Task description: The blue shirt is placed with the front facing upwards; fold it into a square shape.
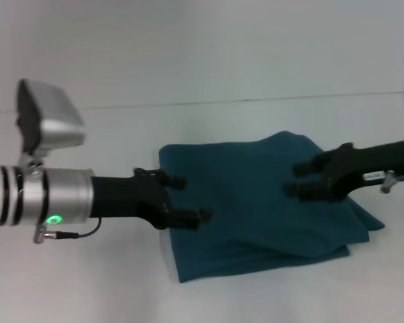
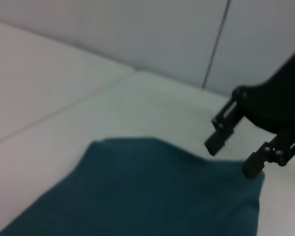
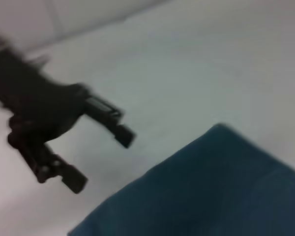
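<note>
Blue shirt, one, folded on table, left claw and right claw, both spread, empty

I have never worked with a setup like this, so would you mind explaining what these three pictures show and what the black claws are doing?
This is a two-armed robot. The head view looks down from its head camera; the other two come from cameras on its wrists, each catching the opposite arm's claw. On the white table lies the blue shirt, already folded into a rough rectangle with no lettering showing. The left gripper sits at the shirt's left edge and the right gripper over its right part. Both are open and hold nothing.
</note>
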